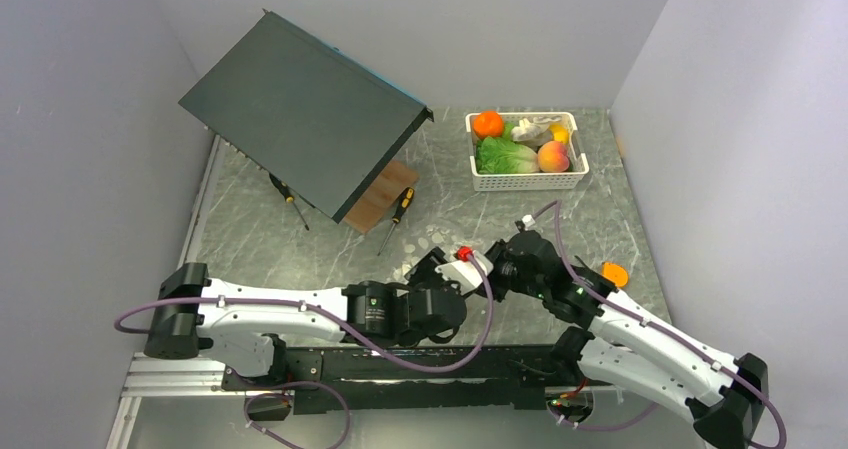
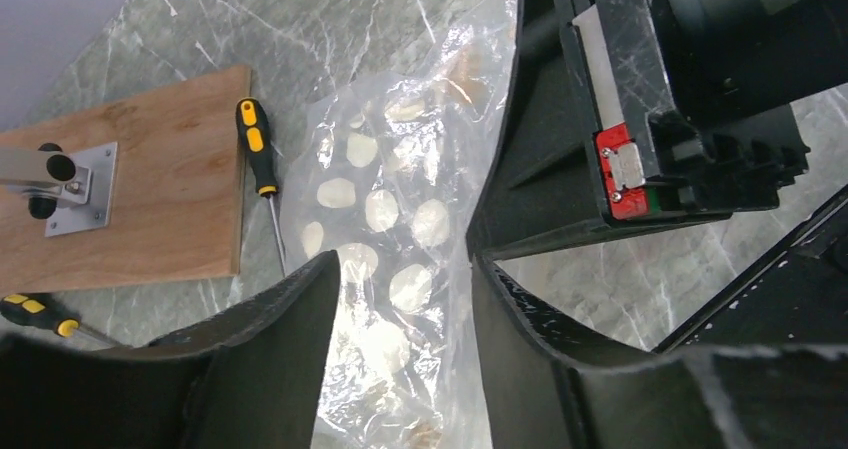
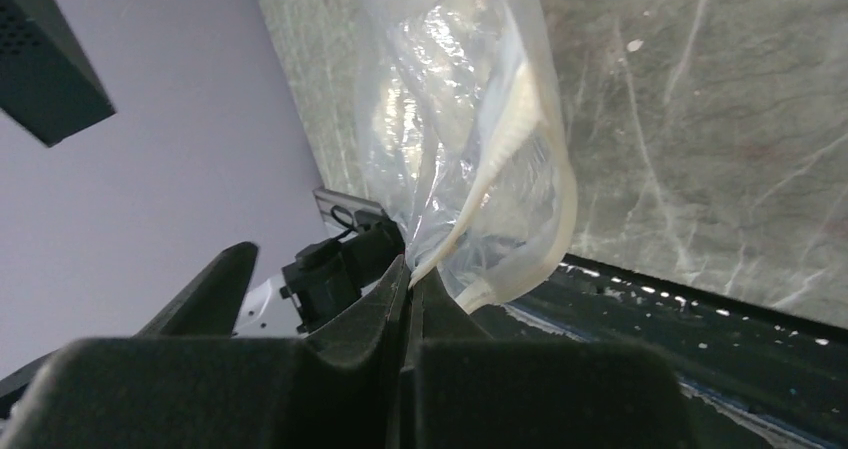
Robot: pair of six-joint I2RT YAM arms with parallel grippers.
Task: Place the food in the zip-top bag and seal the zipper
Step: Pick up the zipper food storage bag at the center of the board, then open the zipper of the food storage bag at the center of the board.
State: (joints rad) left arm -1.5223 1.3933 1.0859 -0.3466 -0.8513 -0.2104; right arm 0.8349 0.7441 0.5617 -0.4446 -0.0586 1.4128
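Top external, table (image 1: 620,219): grey-green marbled top, with both arms reaching in from the near edge and meeting at its middle.
Zip-top bag (image 2: 380,209): clear plastic with white dots, crumpled, at the middle of the table close to the near edge, between the two grippers.
Right gripper (image 3: 410,269): jaws pressed together, pinching the bag's edge where the zipper (image 3: 500,159) comes down to the fingertips.
Left gripper (image 2: 405,264): jaws parted to a moderate gap, one finger on each side of the bag, with the plastic lying in the gap unclamped.
Food (image 1: 553,156): orange, peach, green leafy piece, yellow piece and a pale one, all in the white basket (image 1: 527,181).
Basket place: far right corner of the table, well apart from the bag.
Wooden board (image 2: 130,179): on the left half, beneath a tilted black panel (image 1: 300,109).
Screwdrivers: one (image 2: 258,149) just beside the board and next to the bag, another (image 1: 290,197) further left.
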